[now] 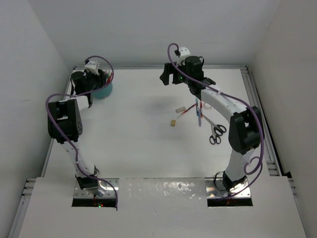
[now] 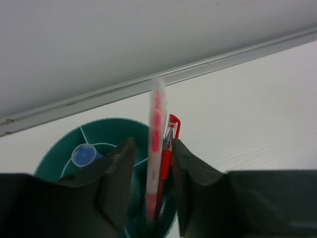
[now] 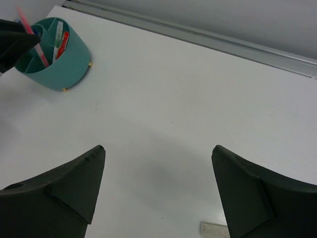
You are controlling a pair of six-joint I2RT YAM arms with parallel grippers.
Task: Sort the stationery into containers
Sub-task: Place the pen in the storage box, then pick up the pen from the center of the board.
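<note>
Pink pen (image 2: 156, 111) standing in teal tub (image 2: 114, 130), inside left tool (image 2: 152, 148); cannot tell if gripped. Right tool (image 3: 158, 148) wide, holding nothing. Next: lift away, fetch scissors (image 1: 216, 135).

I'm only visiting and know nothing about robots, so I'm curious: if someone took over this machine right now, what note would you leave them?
Left gripper: over the teal tub, jaws either side of a clear red-cored pen. Whether it is actually gripping can't be told.
Right gripper: open, empty, raised above the table.
Done: a blue-capped bottle and a red pen are in the tub.
Left: scissors, tan eraser and loose pens lie on the table near the right arm.
</note>
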